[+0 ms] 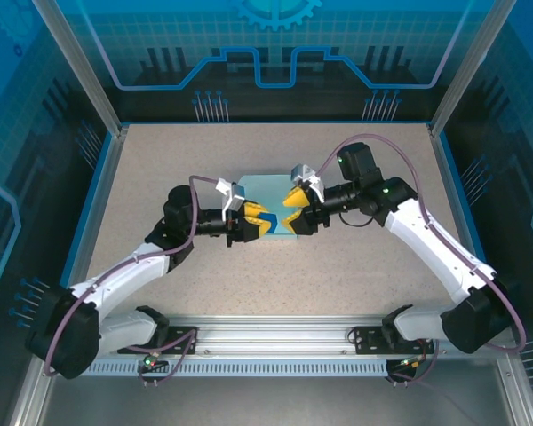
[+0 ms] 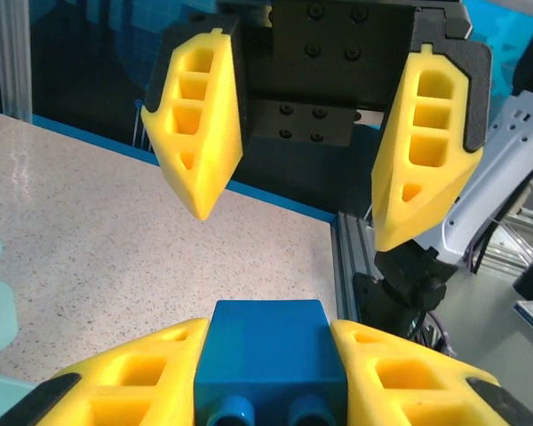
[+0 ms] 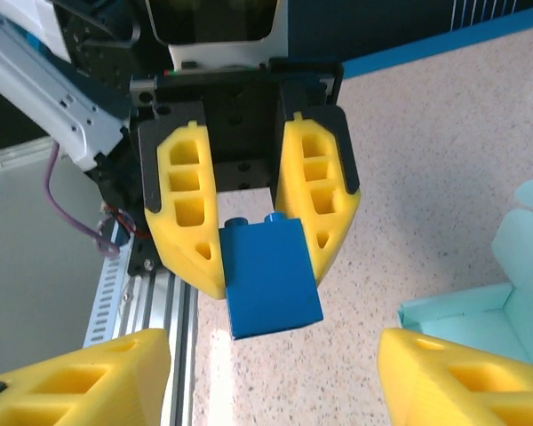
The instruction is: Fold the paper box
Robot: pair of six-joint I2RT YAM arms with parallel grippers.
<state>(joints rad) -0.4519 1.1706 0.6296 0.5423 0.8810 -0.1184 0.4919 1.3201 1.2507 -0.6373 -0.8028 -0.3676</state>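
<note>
Here the two arms meet nose to nose over the paper box (image 1: 265,188), which lies on the table (image 1: 355,266) near its middle, directly beneath both grippers; in the right wrist view one pale wall of it stands raised beside a flat panel, so the folding looks only partly done. The left gripper (image 1: 263,218) is clenched on a small dark blue block (image 3: 271,277), gripped at its studded end; the right gripper (image 1: 293,199) faces it with its fingers spread wide and nothing between them. My reading is that the block is about to be handed across or set down; the next move calls for freeing a gripper of it, then pressing the remaining flaps along their creases.
</note>
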